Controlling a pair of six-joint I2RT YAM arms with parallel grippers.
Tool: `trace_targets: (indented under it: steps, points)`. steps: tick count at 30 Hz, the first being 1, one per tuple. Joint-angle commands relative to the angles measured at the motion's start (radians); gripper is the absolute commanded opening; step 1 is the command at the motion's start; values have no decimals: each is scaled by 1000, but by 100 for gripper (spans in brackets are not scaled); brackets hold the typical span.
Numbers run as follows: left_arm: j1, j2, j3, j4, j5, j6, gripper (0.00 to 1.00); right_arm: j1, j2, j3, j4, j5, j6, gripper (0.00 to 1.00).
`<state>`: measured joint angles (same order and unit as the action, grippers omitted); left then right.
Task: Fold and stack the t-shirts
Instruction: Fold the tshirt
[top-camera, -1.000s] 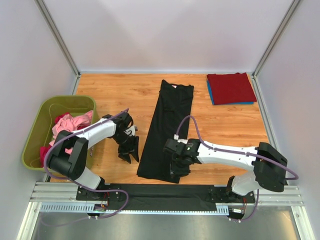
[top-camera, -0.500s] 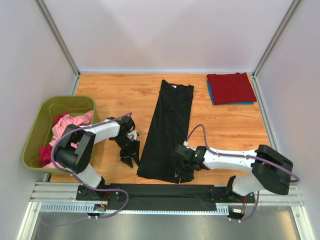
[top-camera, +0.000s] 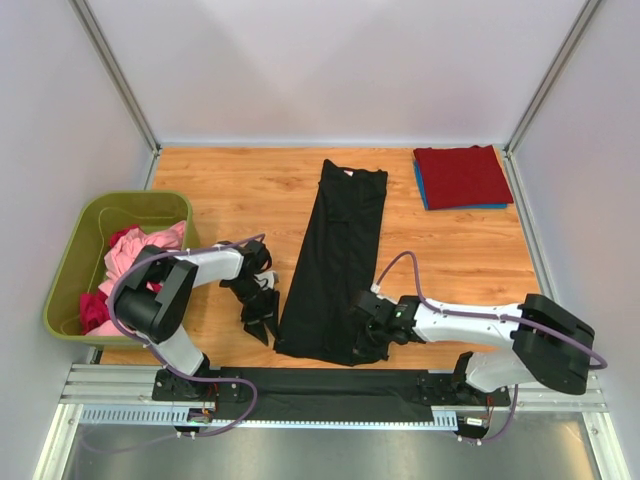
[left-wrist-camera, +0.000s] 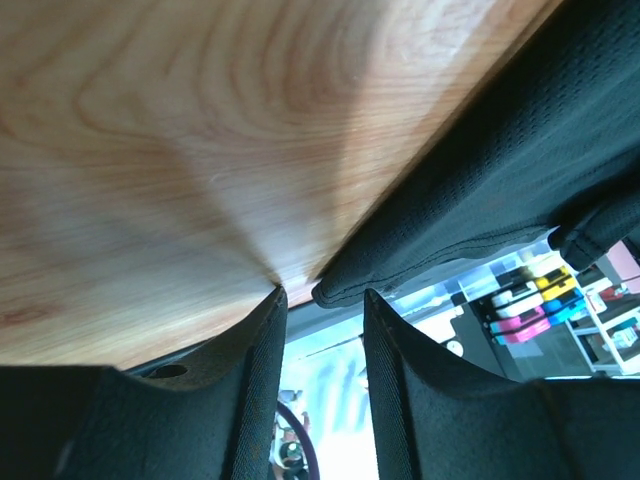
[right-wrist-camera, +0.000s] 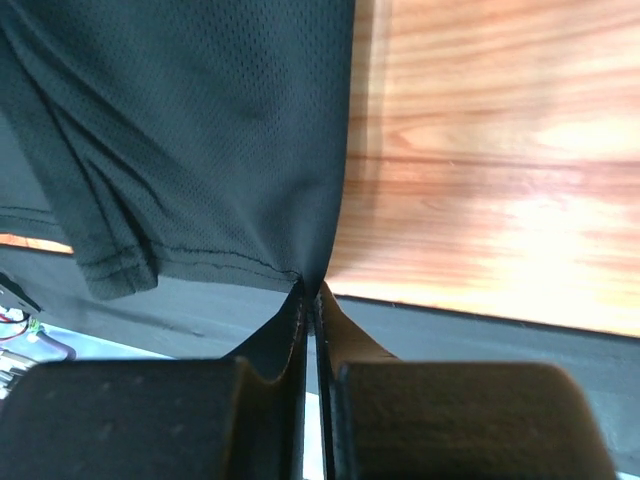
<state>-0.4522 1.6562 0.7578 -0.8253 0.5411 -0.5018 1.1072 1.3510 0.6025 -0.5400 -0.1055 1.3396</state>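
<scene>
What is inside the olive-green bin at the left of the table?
Crumpled pink t-shirts and, at the near end, a magenta one lie in the bin. Whatever is beneath them is covered, and the left arm hides part of the bin's right side.

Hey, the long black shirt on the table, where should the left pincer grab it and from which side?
The near left hem corner of the black shirt, coming in from the left, low along the table. The shirt lies flat in a long strip, and that corner sits just ahead of the open left pincer. The right pincer is shut on the opposite near corner.
</scene>
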Motion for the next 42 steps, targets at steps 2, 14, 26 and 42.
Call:
trace_targets:
  steps: [2,14,26,42]
  points:
    - [-22,-44,-12,5,5,-35,45,-1,-59,10,-77,36,12,0]
    - [-49,-36,-91,150,146,-119,44,-1,-82,17,-149,43,6,0]
    - [-68,-32,-103,170,146,-150,30,0,-87,49,-189,59,-8,0]
    - [-91,-125,-127,140,82,-191,46,11,-89,60,-198,64,-8,0]
